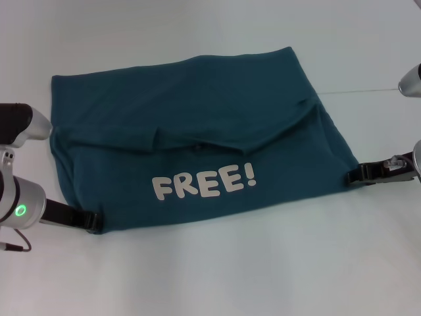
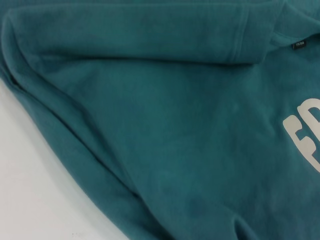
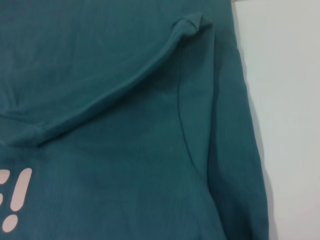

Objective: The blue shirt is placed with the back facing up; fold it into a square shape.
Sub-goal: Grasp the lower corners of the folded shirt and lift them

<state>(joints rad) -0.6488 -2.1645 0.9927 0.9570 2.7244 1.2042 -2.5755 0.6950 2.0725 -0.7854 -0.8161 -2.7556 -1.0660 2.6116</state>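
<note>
The blue shirt lies on the white table, partly folded. Its near flap is turned over and shows the pale letters "FREE!". My left gripper sits at the flap's near-left corner, its dark fingers closed on the cloth edge. My right gripper is closing at the flap's right corner but does not pinch it yet. A sleeve hem and a small neck label lie on the shirt in the left wrist view. The right wrist view shows a raised fold across the shirt. Neither wrist view shows its own fingers.
The white table runs all round the shirt. A thin seam line crosses the table at the far right. Part of the right arm's grey casing hangs at the right edge.
</note>
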